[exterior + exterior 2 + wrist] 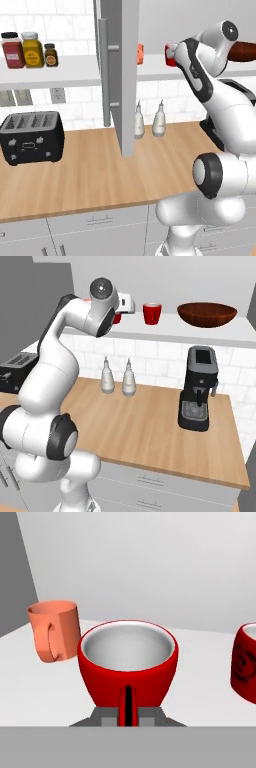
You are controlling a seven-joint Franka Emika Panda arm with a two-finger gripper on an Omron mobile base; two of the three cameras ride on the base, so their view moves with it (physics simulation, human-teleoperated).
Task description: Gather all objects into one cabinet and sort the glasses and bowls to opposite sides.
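Left base view: the cabinet door (121, 75) stands open edge-on at centre, its bar handle (103, 70) facing nine o'clock. On the cabinet shelf (155, 70) a salmon-orange cup (140, 53) peeks out just beside the door at three o'clock of it; a red cup (170, 54) sits further toward three o'clock, half hidden by the arm (220, 100). The dark brown bowl (246, 51) shows at the far three o'clock edge behind the arm's upper joint. Two white shaker bottles (149, 120) stand on the wooden surface (95, 175) below, and a black toaster (31, 137) at nine o'clock.

Right base view: on the shelf, a red mug (151, 313) stands at twelve o'clock, the bowl (207, 314) well apart at two o'clock. Another red cup (116, 318) is partly hidden by the arm at eleven o'clock. A coffee machine (198, 388) stands on the surface at three o'clock.

Hand view: the claw (128, 718) is pressed together on the handle of the red cup (128, 662), pinching it at six o'clock. The salmon-orange cup (54, 630) stands at nine o'clock, apart from it; the emblem mug (246, 662) is at three o'clock.
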